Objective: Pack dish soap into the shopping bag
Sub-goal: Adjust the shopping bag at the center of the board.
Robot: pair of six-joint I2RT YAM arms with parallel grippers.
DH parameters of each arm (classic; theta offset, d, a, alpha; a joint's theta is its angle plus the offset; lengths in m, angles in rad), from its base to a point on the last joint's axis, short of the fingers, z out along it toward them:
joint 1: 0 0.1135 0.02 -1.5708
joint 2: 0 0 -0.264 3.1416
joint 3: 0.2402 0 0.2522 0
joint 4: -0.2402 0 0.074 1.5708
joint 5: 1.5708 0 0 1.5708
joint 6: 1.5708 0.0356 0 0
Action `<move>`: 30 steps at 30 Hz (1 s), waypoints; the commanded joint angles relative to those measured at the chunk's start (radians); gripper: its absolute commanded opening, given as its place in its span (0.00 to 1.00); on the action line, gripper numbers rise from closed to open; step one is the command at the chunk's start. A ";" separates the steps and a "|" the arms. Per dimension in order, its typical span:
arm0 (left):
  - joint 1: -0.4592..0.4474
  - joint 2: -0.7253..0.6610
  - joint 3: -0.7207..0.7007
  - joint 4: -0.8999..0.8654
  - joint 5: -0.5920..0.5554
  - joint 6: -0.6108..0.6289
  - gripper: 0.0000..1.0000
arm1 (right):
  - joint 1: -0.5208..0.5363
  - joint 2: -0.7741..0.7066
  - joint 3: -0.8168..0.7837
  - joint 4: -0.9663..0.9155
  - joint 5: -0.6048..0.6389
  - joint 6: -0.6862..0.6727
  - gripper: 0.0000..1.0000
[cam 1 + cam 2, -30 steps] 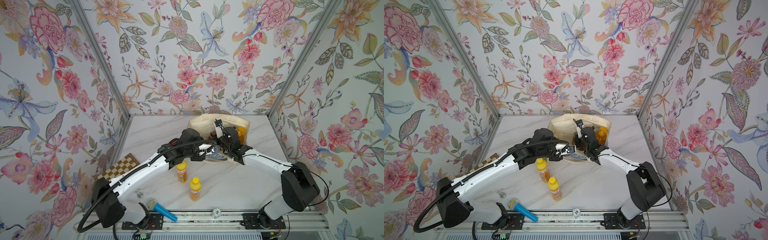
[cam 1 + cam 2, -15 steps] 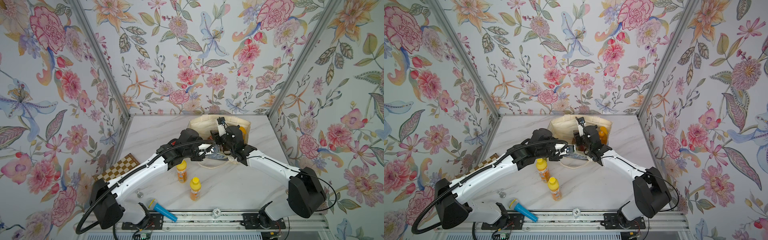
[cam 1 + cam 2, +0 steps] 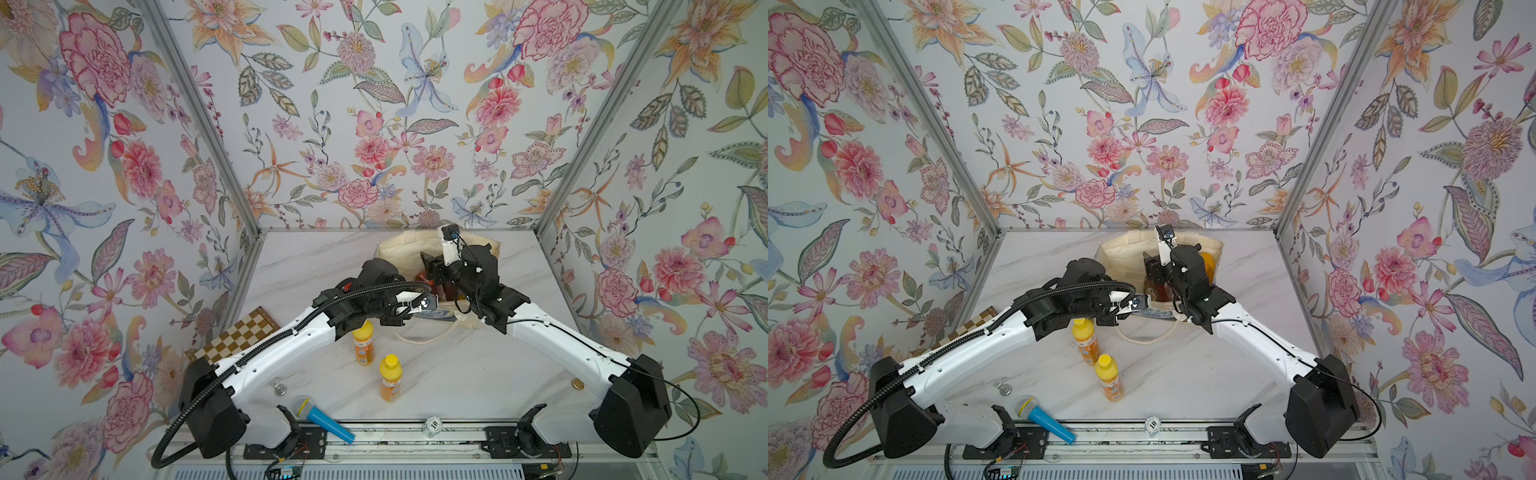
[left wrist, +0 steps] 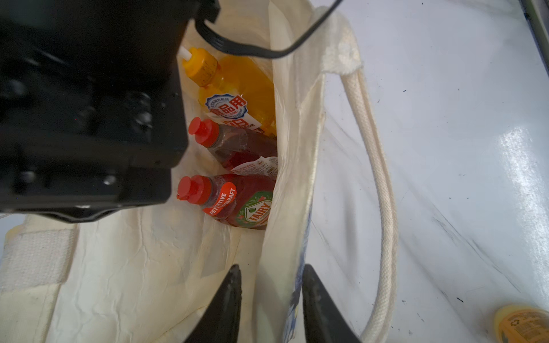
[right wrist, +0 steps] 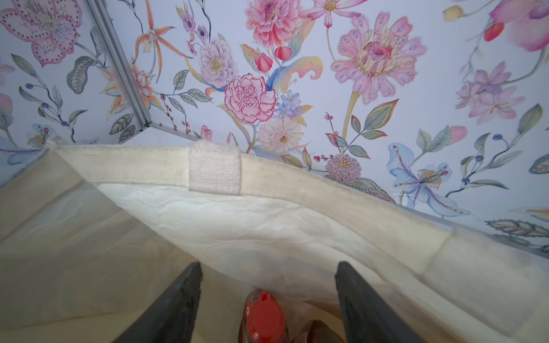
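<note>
Cream canvas shopping bag [image 3: 399, 255] with rope-like handles stands open-mouthed at the upper centre of the white marbled worktop [image 3: 457, 374] in both top views; inside it, the left wrist view shows a big orange pump bottle [image 4: 237, 83] towards the top of the frame, a dark red, red-capped bottle [image 4: 237, 145] beneath it, and a second dark red bottle [image 4: 243, 205] with a Fairy label lower still, all three along the bag's front wall; the left gripper [image 4: 271, 297], bottom centre of that frame, has its jaws partly parted, one on each side of that wall, a gap showing between fabric and inner jaw, nothing clamped; the right gripper [image 5: 267, 264] sits within the bag's mouth, jaws wide apart and empty, a red cap low between them, untouched; outside the bag, an orange plastic bottle with a yellow cap [image 3: 363, 343] and a second yellow-capped orange bottle [image 3: 390, 378] stand upright, close together, at the lower centre of the worktop.
</note>
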State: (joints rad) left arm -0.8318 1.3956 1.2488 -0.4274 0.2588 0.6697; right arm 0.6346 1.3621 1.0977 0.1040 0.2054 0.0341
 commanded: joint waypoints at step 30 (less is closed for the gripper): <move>-0.008 -0.418 -0.026 0.031 -0.468 -0.713 0.92 | 0.000 -0.348 0.126 -0.678 0.210 0.328 0.99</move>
State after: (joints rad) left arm -0.8318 1.0050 1.2457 -0.2958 -0.0414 0.1005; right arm 0.6346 1.0481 1.2251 -0.5007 0.3874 0.3088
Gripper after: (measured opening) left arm 0.917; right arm 0.987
